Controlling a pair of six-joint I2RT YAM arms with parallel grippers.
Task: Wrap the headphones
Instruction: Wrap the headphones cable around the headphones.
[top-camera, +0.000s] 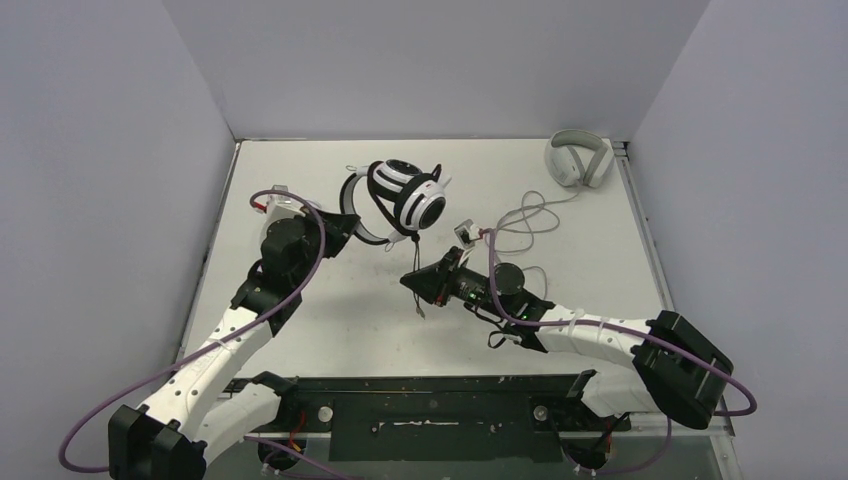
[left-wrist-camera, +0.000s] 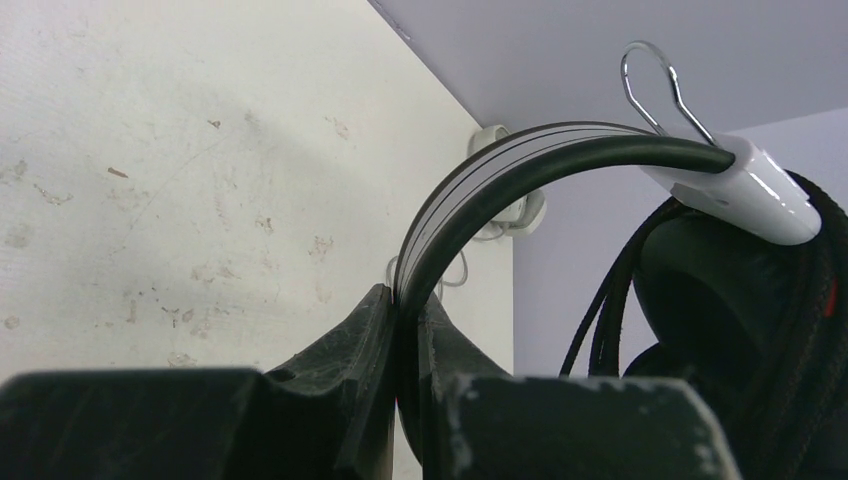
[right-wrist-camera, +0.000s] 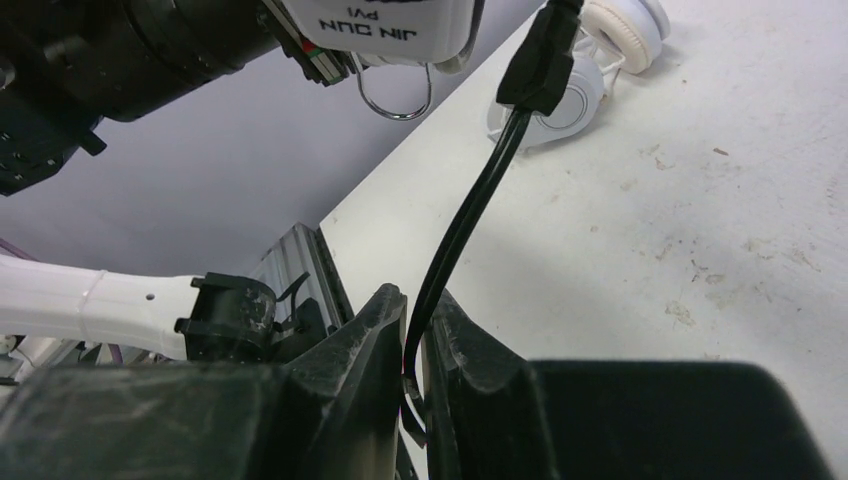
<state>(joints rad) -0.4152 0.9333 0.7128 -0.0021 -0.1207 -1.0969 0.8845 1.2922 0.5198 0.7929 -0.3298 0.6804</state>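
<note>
The black-and-white headset (top-camera: 405, 195) is held above the table's middle back, with black cable wound around its ear cups. My left gripper (top-camera: 352, 228) is shut on its black headband (left-wrist-camera: 520, 170); in the left wrist view the left gripper (left-wrist-camera: 405, 300) pinches the band between its fingers. My right gripper (top-camera: 410, 283) is below the headset and shut on the black cable (right-wrist-camera: 470, 210), which runs up from the right gripper (right-wrist-camera: 418, 300) to a black inline piece (right-wrist-camera: 540, 60). The small white on-ear pair (top-camera: 578, 160) lies at the back right corner, untouched.
The white pair's thin cable (top-camera: 525, 215) loops over the table toward the right arm and goes out of sight under it. Another white pair, on the table's left by the left arm, shows in the right wrist view (right-wrist-camera: 590, 70). Grey walls enclose the table on three sides.
</note>
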